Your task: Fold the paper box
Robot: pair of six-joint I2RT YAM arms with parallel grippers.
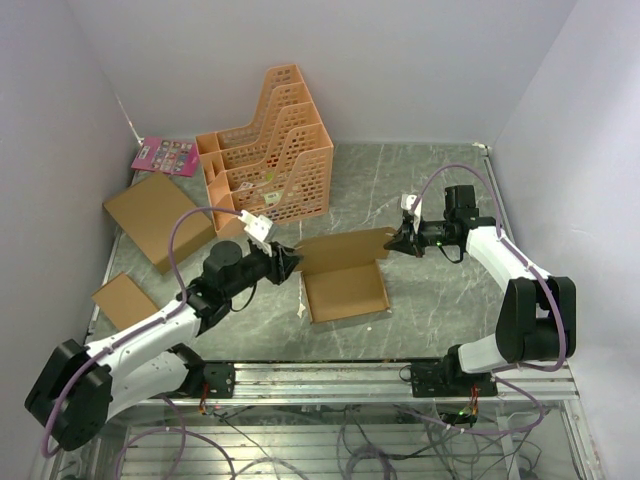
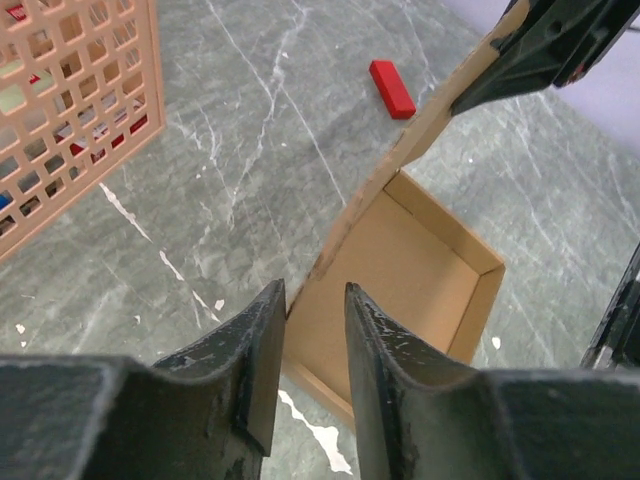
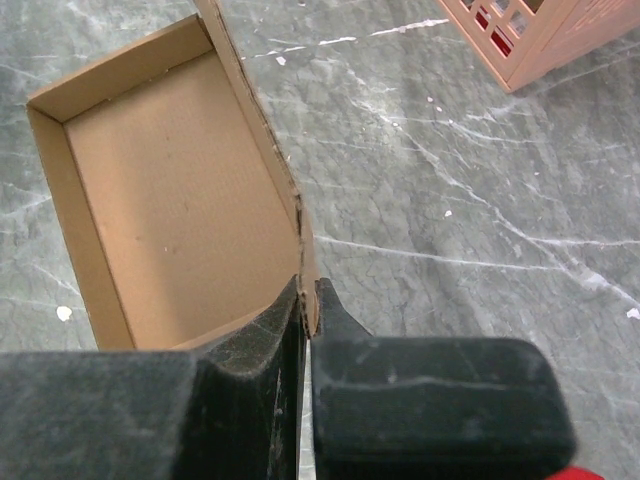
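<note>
The paper box [image 1: 345,292] sits on the grey marbled tabletop [image 1: 440,300], in the middle between the two arms; its shallow tray is formed, with low walls standing on all sides, and lies open to the top; its lid flap stands raised along the far edge. The right fingers [image 3: 350,330] are pressed together on the right end of that flap, the thin cardboard pinched between them; the left fingers [image 2: 262,340] are at the flap's left end, a narrow gap showing between them and the flap's corner just at the mouth of that gap, not visibly pinched. Behind the box to the left stands an orange mesh file rack [image 1: 268,150]; a pink printed card [image 1: 165,155] lies left of it by the wall; a larger flat cardboard piece [image 1: 158,220] and a smaller cardboard piece [image 1: 124,298] lie along the left side, well apart from the box. A small red block [image 2: 392,88] lies on the tabletop beyond the raised flap.
</note>
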